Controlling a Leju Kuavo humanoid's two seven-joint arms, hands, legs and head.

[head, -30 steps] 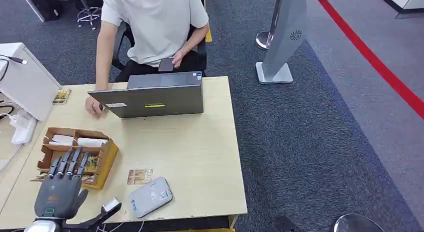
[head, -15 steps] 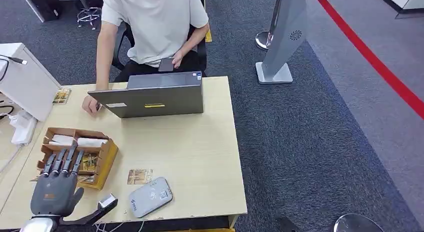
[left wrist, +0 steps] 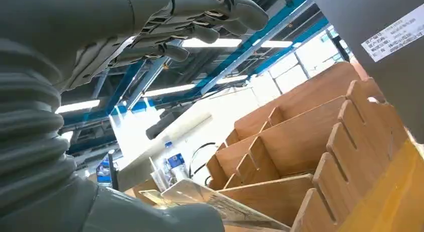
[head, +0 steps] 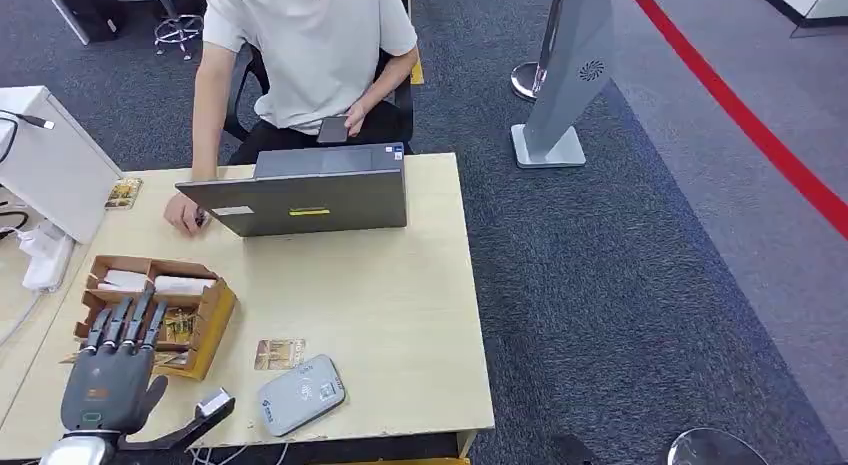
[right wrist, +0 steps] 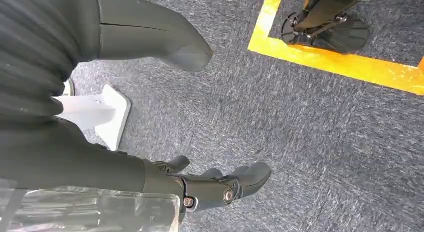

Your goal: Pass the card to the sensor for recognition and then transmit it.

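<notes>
A yellow-brown card (head: 279,353) lies flat on the pale table (head: 400,305), just beyond the grey card sensor (head: 302,394) at the near edge. My left hand (head: 105,375) hovers at the near side of a wooden compartment box (head: 215,315), fingers straight and spread over its front row of cards (head: 180,327). In the left wrist view the fingers (left wrist: 200,22) stay well apart from the thumb, and a pale card edge (left wrist: 220,207) lies beside the thumb against the box (left wrist: 300,142); nothing is gripped. My right hand (right wrist: 75,157) hangs over grey carpet, holding nothing.
A person in a white shirt (head: 310,45) sits behind an open grey laptop (head: 310,200) at the far side, one hand (head: 185,215) on the table. A white device (head: 50,165) stands at the left. Another card (head: 123,193) lies at the far left.
My left hand has drawn back slightly toward the near left edge of the table, fingers still over the box. The card and sensor have not moved.
</notes>
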